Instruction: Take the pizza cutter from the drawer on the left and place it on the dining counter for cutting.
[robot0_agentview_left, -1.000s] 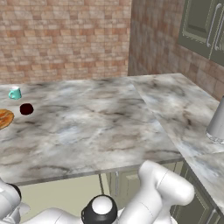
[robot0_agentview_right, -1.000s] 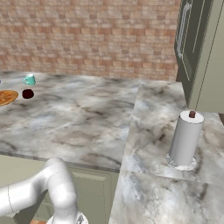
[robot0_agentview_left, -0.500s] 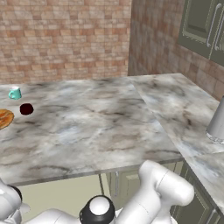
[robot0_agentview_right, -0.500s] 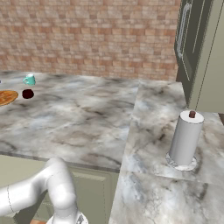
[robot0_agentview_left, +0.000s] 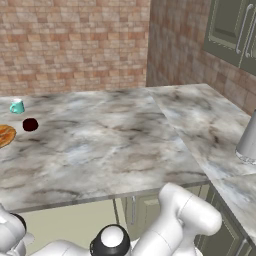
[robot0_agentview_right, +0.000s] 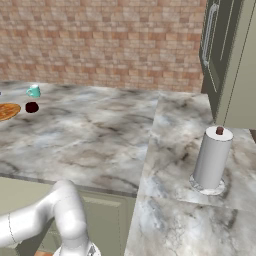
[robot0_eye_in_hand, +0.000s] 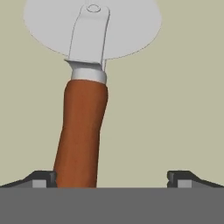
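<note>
The pizza cutter lies flat on the pale drawer floor, its long axis running away from the hand, wheel far, handle near. The gripper hangs open over the handle, gripping nothing.

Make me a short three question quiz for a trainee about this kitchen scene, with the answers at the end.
1. True or false: the gripper is shut on the pizza cutter.
2. What stands on the dining counter near the tall cabinet: A a paper towel roll, B a kettle, C a bowl?
3. In the hand view, which fingertip does the cutter's handle lie closer to?

Key: 1 false, the jaws are open. 2 A. 3 The one at the left of that view.
</note>
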